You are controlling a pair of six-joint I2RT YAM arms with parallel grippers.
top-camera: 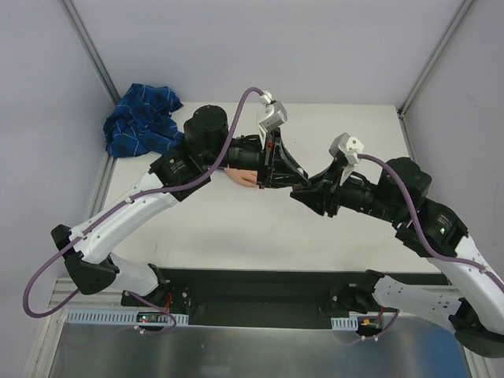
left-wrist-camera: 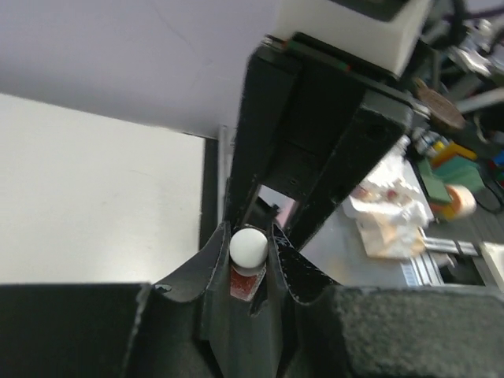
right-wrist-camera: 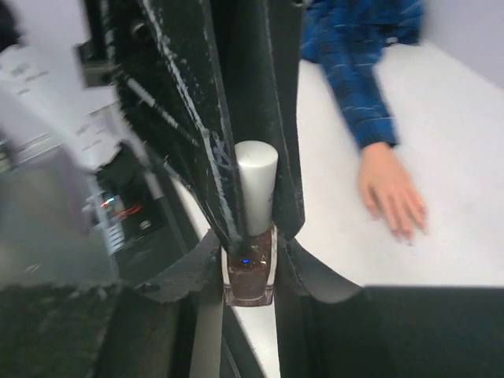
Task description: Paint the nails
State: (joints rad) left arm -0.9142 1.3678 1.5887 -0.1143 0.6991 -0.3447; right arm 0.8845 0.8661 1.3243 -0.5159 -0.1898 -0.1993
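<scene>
1. Top external view
   - The left fingers (top-camera: 274, 167) and the right fingers (top-camera: 303, 193) are brought together tip to tip above the middle of the table (top-camera: 236, 228). What lies between them is hidden here.
   - The fake hand (top-camera: 241, 178) is laid on the table just under the left wrist, and only a peach patch of it is shown.
   - Its plaid sleeve (top-camera: 142, 118) is bunched at the far left corner.
   - The long axis is judged to run from that corner toward the middle. The nails cannot be made out.

2. Left wrist view
   - The cap (left-wrist-camera: 249, 246) is seen end-on, pinched between the left fingers (left-wrist-camera: 213, 276), which are drawn narrow against both its sides.
   - The dark red glass of the polish bottle (left-wrist-camera: 243, 285) is seen just below the cap.
   - The right fingers (left-wrist-camera: 331, 157) are seen coming in from the opposite side.
   - Uncapping is judged to be the step in hand. The cap is best turned about its own axis while the glass is kept fixed. It is then best drawn straight out along that axis, so that the brush clears the neck without tipping the bottle.

3. Right wrist view
   - The right fingers (right-wrist-camera: 303, 272) are clamped on the glass body of the polish bottle (right-wrist-camera: 250, 276).
   - The cap (right-wrist-camera: 256, 189) is held above the glass body between the left fingers (right-wrist-camera: 189, 118).
   - The fake hand (right-wrist-camera: 390, 193) is laid flat on the table (right-wrist-camera: 465, 142), well apart from the bottle.
   - Its long axis runs from the sleeve (right-wrist-camera: 354, 87) down-right to the fingertips.
   - The nails (right-wrist-camera: 408, 230) are placed at that far end, pointing away from the sleeve, and are blurred.
</scene>
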